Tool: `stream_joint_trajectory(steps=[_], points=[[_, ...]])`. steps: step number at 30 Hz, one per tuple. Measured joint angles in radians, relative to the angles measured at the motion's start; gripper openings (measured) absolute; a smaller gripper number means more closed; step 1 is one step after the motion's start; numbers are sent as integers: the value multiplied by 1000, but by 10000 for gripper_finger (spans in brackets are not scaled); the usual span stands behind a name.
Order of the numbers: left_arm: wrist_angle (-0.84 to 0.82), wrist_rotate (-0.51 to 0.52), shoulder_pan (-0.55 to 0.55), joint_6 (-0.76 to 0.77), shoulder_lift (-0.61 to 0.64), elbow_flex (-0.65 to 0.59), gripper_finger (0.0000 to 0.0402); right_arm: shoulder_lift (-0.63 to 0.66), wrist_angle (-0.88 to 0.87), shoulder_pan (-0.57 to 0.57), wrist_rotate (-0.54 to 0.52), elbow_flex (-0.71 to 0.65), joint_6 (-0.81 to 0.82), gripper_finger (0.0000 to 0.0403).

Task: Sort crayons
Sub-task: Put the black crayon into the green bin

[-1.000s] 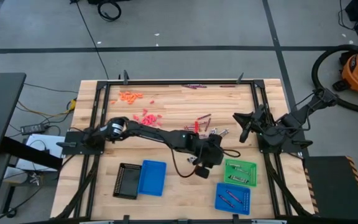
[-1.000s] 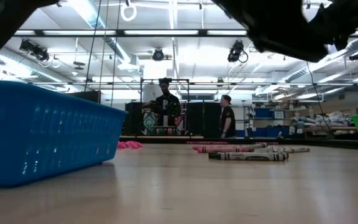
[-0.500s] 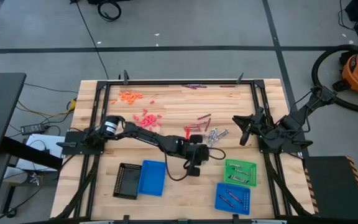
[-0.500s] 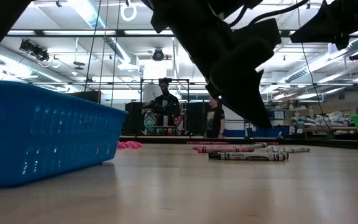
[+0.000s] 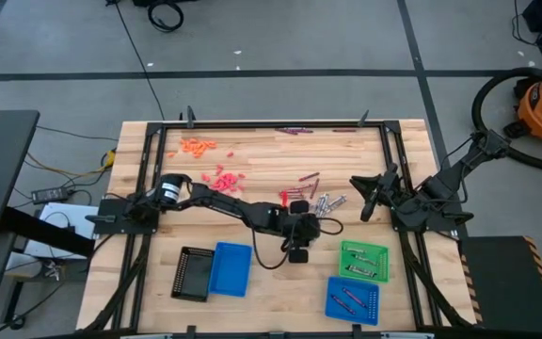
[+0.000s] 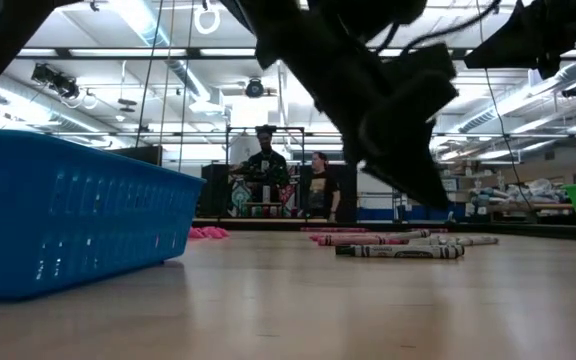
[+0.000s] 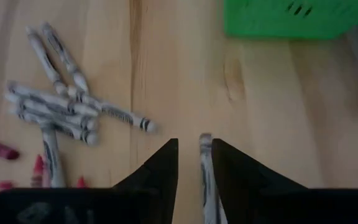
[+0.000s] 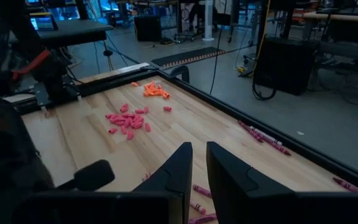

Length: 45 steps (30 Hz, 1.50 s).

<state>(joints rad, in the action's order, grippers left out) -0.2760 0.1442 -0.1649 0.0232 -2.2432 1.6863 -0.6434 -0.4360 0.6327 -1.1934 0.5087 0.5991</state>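
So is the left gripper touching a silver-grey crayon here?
Not touching: in the left wrist view a silver-grey crayon lies on the table below the left gripper's dark fingers.

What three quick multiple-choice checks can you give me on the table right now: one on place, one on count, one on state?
1. The black tray stands right beside:
A. a blue tray
B. the orange vacuum
C. the orange crayon pile

2. How many trays are on the table?
A. two
B. four
C. six

3. What sits between the jaws of the left gripper?
A. nothing
B. an orange crayon
C. a silver-grey crayon

Key: 1 A, the high view shows the two side by side. 2 B, black, blue, the green tray and a second blue tray. 3 A, the left wrist view shows the crayon still on the table below the jaws.
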Motion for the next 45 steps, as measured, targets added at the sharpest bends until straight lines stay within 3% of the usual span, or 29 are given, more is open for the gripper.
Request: stream_joint_trajectory(steps=[45], points=[[33, -38, 11, -15, -84, 5, 107, -27, 9, 0, -10, 0, 0, 57]])
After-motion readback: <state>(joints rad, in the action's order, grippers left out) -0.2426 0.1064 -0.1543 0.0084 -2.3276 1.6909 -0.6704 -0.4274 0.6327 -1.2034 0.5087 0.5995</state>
